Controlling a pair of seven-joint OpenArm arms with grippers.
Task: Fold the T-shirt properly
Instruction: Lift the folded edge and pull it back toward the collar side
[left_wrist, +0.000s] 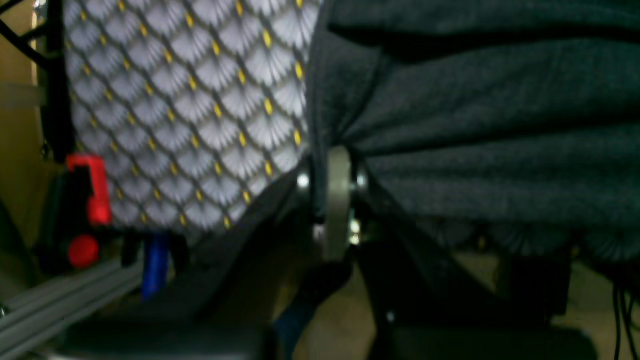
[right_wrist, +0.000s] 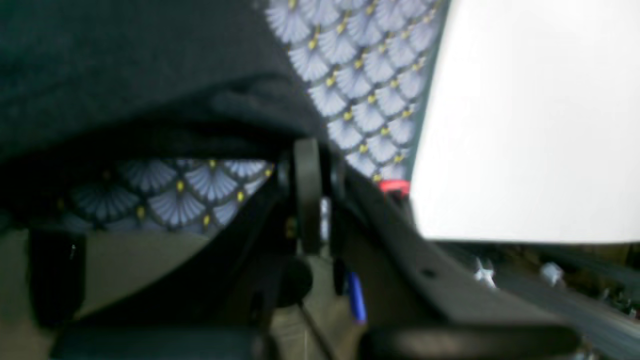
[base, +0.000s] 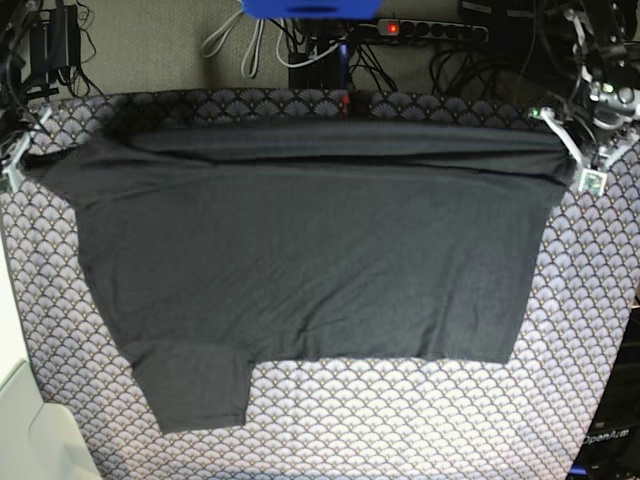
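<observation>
The dark charcoal T-shirt (base: 300, 250) lies spread over the table, plain side up, with one short sleeve (base: 195, 390) pointing to the near left. Its far edge is pulled taut between the two far corners, and a fold runs just below it. My left gripper (base: 577, 152) is shut on the far right corner; in the left wrist view its fingertips (left_wrist: 336, 170) pinch the bunched T-shirt (left_wrist: 475, 125). At the far left corner my right gripper (base: 18, 152) is shut too, and the right wrist view shows the right gripper (right_wrist: 307, 150) pinching the T-shirt (right_wrist: 125, 65).
A grey-white fan-patterned tablecloth (base: 400, 420) covers the table. Cables and a power strip (base: 430, 30) run behind the far edge. A red clamp (left_wrist: 90, 200) sits at the table edge by my left arm. A white object (base: 30, 430) stands at the near left.
</observation>
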